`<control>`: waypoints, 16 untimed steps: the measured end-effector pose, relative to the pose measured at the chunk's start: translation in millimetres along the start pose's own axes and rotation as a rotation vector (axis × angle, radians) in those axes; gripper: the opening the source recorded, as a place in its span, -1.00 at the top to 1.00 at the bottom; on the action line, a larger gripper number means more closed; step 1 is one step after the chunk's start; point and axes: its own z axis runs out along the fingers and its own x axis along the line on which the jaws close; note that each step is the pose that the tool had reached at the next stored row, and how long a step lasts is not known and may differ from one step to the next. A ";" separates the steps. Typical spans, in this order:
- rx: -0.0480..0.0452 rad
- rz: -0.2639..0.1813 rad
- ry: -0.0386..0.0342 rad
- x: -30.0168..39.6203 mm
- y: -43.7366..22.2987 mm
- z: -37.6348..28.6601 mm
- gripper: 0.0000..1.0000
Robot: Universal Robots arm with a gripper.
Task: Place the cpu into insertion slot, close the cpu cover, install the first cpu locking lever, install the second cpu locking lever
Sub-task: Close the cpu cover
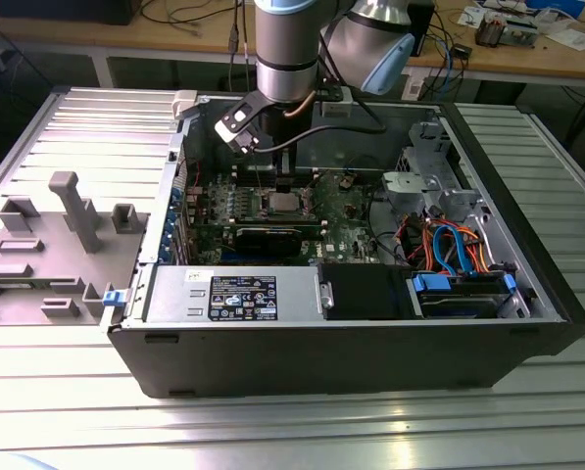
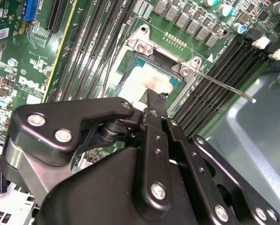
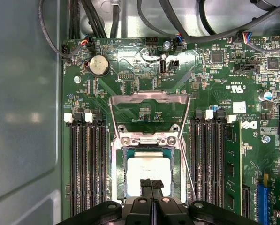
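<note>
Placement step looks done, three closing steps left.
I see the small flat square silver-topped cpu (image 3: 147,171) lying flat in the square grey-rimmed insertion slot (image 3: 116,173) on the green motherboard (image 3: 215,84). My black pincer (image 3: 151,183) is pressed together just above the cpu, pinching nothing I can make out. The thin silver-grey frame cpu cover (image 3: 149,97) stands open beside the socket. A thin wire locking lever (image 2: 224,86) sticks out free, unlatched by my read.

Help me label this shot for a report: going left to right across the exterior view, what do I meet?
Grey moulded fixture → blue latch → cpu → black drive bay → blue drive caddy.
</note>
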 end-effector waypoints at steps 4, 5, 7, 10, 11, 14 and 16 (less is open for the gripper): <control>0.0001 0.000 -0.0002 0.0 0.0 -0.5 0.79; 0.0003 0.000 -0.0005 -0.1 0.0 -1.1 0.79; -0.0001 0.000 0.0002 0.0 0.1 -1.6 0.79; 0.0000 0.000 0.0000 0.0 0.1 -2.7 0.79; 0.0000 0.000 0.0000 0.0 0.1 -2.9 0.79; 0.0000 0.000 0.0000 0.0 0.1 -4.0 0.79; 0.0001 0.000 -0.0001 0.0 0.2 -4.8 0.79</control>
